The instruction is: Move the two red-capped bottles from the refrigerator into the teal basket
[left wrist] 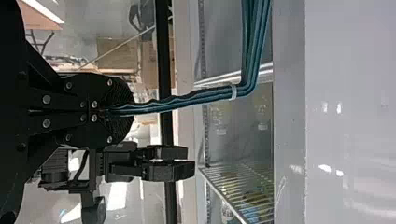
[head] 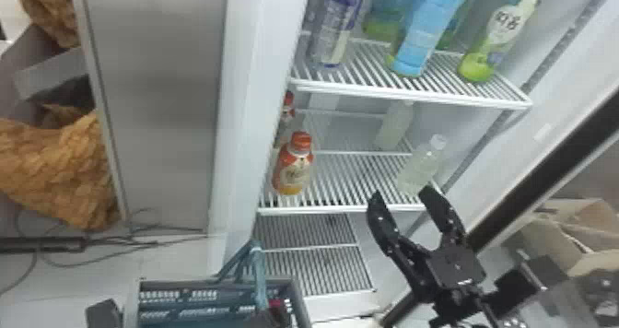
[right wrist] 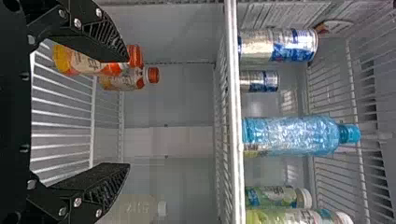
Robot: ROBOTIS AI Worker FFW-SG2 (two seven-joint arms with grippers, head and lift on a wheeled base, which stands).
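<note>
Two red-capped bottles stand upright on the middle shelf (head: 347, 179) of the refrigerator, at its left side; front one (head: 294, 168) near the shelf's front edge, second one (head: 287, 108) behind it, partly hidden by the fridge wall; right gripper (head: 400, 196) is in front of that shelf, toward its right end, fingers spread apart, nothing between them; left gripper (head: 268, 317), low in head view, has its fingers clamped on the handle (head: 260, 276) of the teal basket (head: 184, 284); basket sits low in front of the fridge, handle raised; two pale bottles, one nearer (head: 420, 166), one farther back (head: 395, 126), stand at the shelf's right; tall blue bottle (head: 430, 27) on the shelf above.
</note>
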